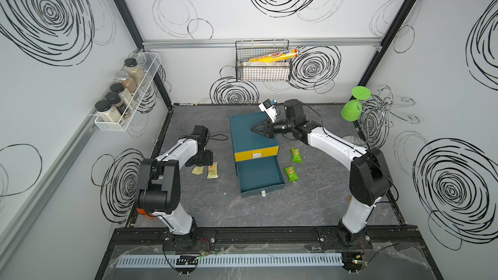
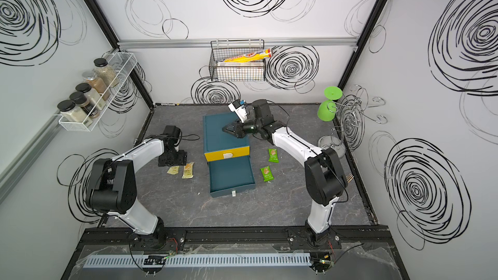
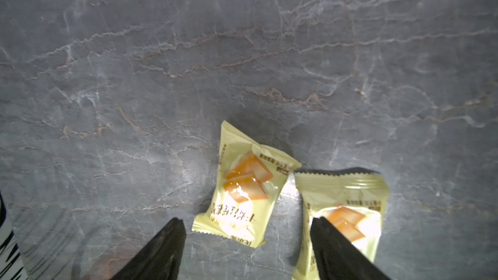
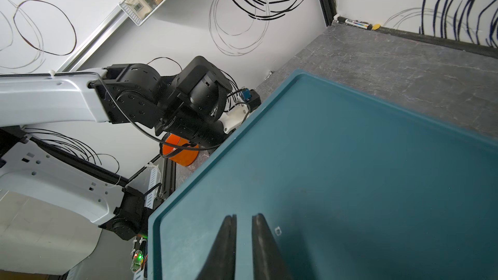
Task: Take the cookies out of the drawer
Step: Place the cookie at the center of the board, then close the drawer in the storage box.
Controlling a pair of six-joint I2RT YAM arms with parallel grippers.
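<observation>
Left gripper (image 3: pixel 248 219) spread wide, holding nothing, low over grey marble-look tabletop (image 1: pixel 310 206), left of teal drawer cabinet (image 1: pixel 242 136). Pale beige cookie packet (image 3: pixel 244 184) lies flat below the gap between its fingers. Second beige packet (image 3: pixel 342 206) just beside it, partly hidden behind one finger. Cabinet's lower teal drawer (image 1: pixel 258 175) is pulled out. Right gripper (image 4: pixel 244 216) nearly closed, slim gap, nothing in it, above cabinet top. Bright green cookie packet (image 1: pixel 296 155) and second green packet (image 1: pixel 291 173) lie flat on tabletop right of cabinet.
</observation>
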